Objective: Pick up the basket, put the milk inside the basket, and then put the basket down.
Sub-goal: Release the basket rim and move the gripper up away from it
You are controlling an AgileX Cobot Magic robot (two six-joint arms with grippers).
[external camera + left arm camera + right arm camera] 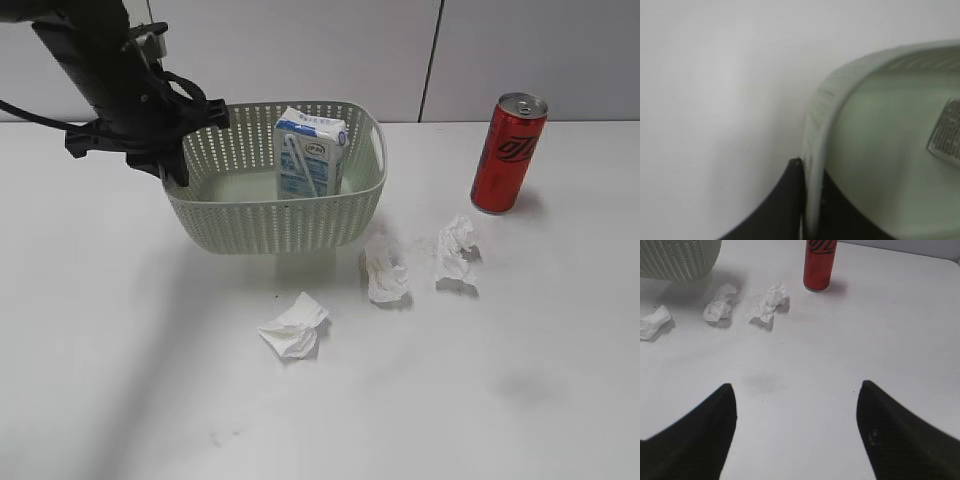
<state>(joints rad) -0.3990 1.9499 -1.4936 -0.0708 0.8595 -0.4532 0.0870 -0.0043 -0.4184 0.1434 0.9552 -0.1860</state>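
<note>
Basket held above white worktop, left-centre. Milk upright inside basket. Left fingers pinching basket's left rim, one either side of wall. Right fingers spread wide over bare worktop. Red can right; three tissues in front.

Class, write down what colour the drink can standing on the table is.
The can is red with black lettering and a silver top, clearest in the exterior view.
</note>
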